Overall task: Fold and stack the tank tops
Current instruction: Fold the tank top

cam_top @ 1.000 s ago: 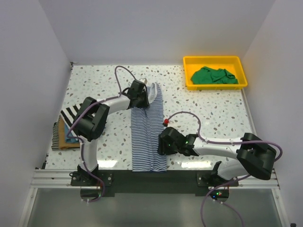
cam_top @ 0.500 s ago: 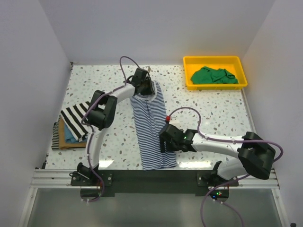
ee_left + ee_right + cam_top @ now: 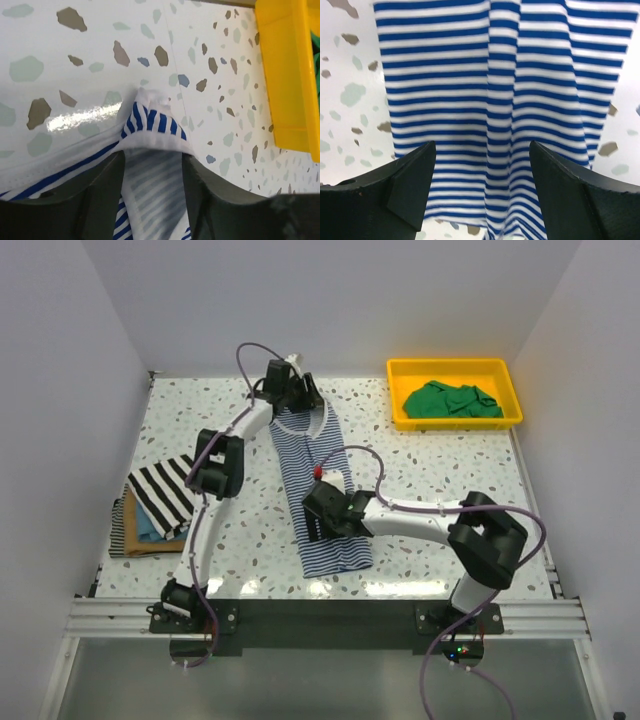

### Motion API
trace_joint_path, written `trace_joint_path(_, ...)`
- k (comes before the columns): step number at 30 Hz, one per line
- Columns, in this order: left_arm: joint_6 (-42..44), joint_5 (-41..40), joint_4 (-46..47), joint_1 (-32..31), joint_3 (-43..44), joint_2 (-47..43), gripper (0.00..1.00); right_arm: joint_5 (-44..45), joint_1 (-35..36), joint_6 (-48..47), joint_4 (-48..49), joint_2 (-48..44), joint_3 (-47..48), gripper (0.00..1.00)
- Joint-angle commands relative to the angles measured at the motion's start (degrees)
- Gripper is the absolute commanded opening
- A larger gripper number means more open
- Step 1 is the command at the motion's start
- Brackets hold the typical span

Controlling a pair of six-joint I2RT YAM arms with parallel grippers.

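No text, label, brand or number is readable anywhere.

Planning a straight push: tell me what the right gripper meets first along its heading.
The right gripper would first meet the navy-white striped tank top, lying flat straight ahead; how near is unclear.

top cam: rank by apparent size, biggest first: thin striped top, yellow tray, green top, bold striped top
1. thin striped top, spread long down the table
2. yellow tray
3. green top and bold striped top: these look about alike, so I won't rank them.
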Motion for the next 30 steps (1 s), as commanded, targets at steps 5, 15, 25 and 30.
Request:
trace_joint_path(5, -4.2, 7.2, 13.7, 4.0, -3.1, -11.7, 0.66, -1.9, -0.6, -1.7, 0.9, 7.0, 8.3, 0.75)
trace_joint_path(15, -7.9, -12.2, 10.0, 4.8, -39.9, -52.4, 0.65, -7.8, -5.1, 1.0, 3.9, 21.1, 19.3, 0.75)
trace_joint_path(25, -11.7, -15.8, 3.5, 3.0, -75.5, -82.0, 0.5, -7.9, -7.0, -0.3, 4.7, 9.2, 18.5, 0.8)
trace_joint_path(30, -11.7, -12.7, -0.7, -0.9, -88.0, -87.3, 0.45, -4.9, -7.0, 1.8, 1.4, -4.0, 10.0, 0.8)
